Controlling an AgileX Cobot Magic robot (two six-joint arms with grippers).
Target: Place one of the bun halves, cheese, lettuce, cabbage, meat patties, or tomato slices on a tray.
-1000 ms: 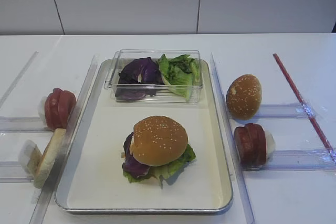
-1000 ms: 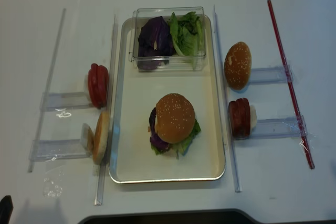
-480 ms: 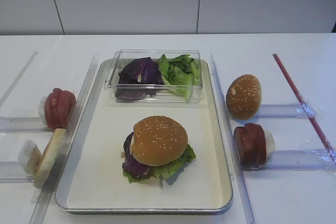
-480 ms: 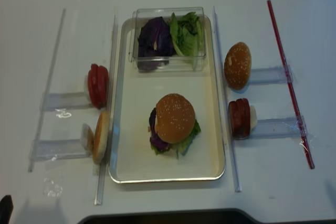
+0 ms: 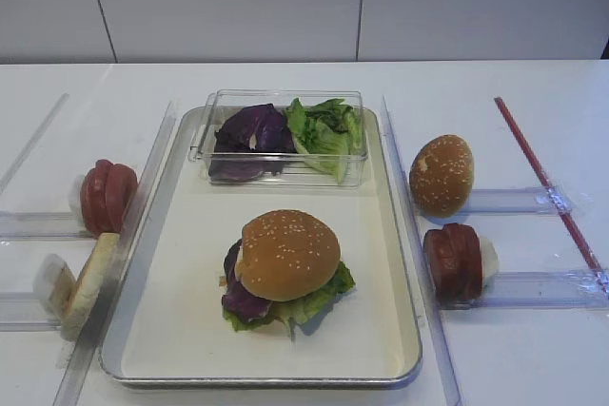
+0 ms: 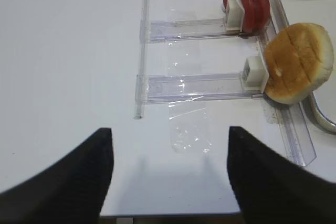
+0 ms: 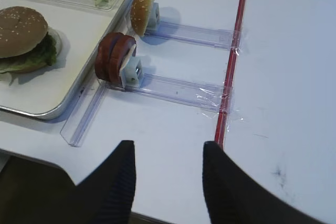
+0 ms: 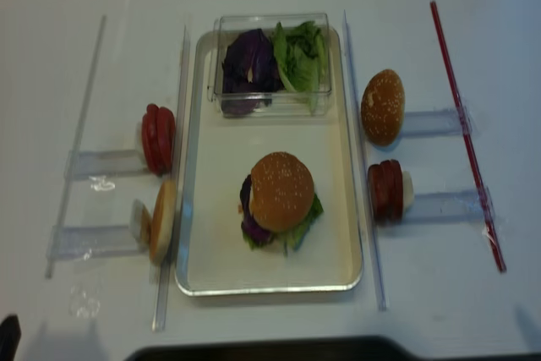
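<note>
Both black pincers, the right pincer and the left pincer, hang released and empty over the white bench.

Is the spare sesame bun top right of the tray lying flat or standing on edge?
Standing on edge. The sesame bun top leans against a small white block on a clear holder rail, outside the tray.
</note>
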